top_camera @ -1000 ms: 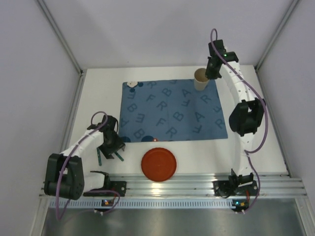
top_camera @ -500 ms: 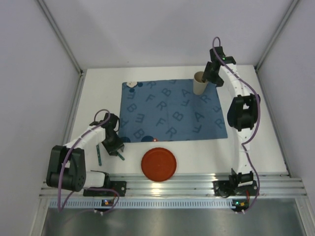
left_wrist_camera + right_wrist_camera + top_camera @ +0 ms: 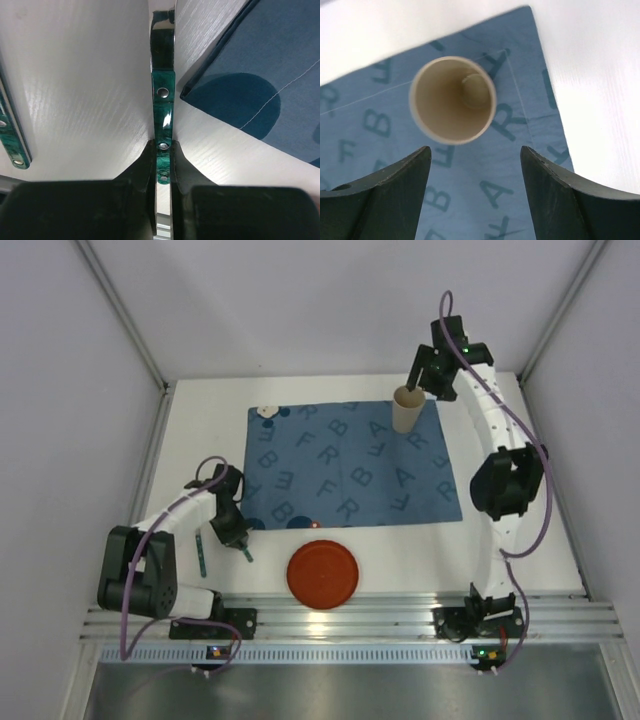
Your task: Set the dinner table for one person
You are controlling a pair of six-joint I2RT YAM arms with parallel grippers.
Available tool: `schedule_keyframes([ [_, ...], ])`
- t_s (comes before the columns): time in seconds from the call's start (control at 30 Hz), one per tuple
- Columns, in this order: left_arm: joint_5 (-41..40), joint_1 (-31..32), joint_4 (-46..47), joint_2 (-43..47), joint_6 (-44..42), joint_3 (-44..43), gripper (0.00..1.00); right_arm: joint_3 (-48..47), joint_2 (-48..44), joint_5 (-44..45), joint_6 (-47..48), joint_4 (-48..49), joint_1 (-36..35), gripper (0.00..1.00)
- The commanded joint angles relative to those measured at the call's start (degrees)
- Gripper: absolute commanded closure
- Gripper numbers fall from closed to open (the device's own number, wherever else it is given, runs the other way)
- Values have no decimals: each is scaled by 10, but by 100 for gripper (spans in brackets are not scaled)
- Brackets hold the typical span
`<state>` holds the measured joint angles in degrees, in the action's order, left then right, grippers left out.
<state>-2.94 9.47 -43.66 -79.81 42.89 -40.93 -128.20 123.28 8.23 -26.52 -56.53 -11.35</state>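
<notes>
Step in hand: cutlery pickup, left side.
- left gripper (image 3: 236, 536) is clamped on the handle of a green-handled utensil (image 3: 163, 95), just off the near-left corner of the blue placemat (image 3: 350, 465). The left wrist view shows the fingers pinched tight on the handle and the metal end pointing away past the mat corner. Can't tell if it's off the surface yet, or whether it's a knife or a fork.
- The second utensil (image 3: 201, 552), with the same green handle, lies free just left of it.
- right gripper (image 3: 474, 155) is spread wide and holds nothing. It hovers over the paper cup (image 3: 452, 100), which stands upright on the mat's far-right corner, clear of both fingers.
- The red plate (image 3: 323, 576) sits off the mat, between its near edge and the rail (image 3: 350, 615).
- The white tabletop (image 3: 205, 430) carries all of it, with the mat roughly centred.

Judgement: the cup, plate and both utensils are unplaced.

Next move likely calls for a clean lift, then laying the utensil parallel to the mat's side edge, leaving the centre free for the plate. The grip is narrow on a thin handle, so it could swivel.
</notes>
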Motion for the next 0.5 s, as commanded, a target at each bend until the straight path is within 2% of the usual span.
schedule_keyframes([
  [0.0,-33,-2,9,12,-16,-35,100,5,-116,-23,21,17,-43,26],
  [0.1,-15,1,-18,61,-11,-89,100,67,-183,-97,66,62,-97,22],
  [0.17,-12,19,-38,68,-14,-148,100,142,-233,-130,85,98,-145,19],
  [0.3,-28,88,-81,17,-14,-274,100,321,-298,-215,75,169,-194,15],
  [0.37,-17,107,-83,-19,-4,-339,100,373,-320,-280,47,211,-203,16],
  [0.47,-4,148,-67,-73,8,-410,100,454,-341,-329,19,270,-219,19],
])
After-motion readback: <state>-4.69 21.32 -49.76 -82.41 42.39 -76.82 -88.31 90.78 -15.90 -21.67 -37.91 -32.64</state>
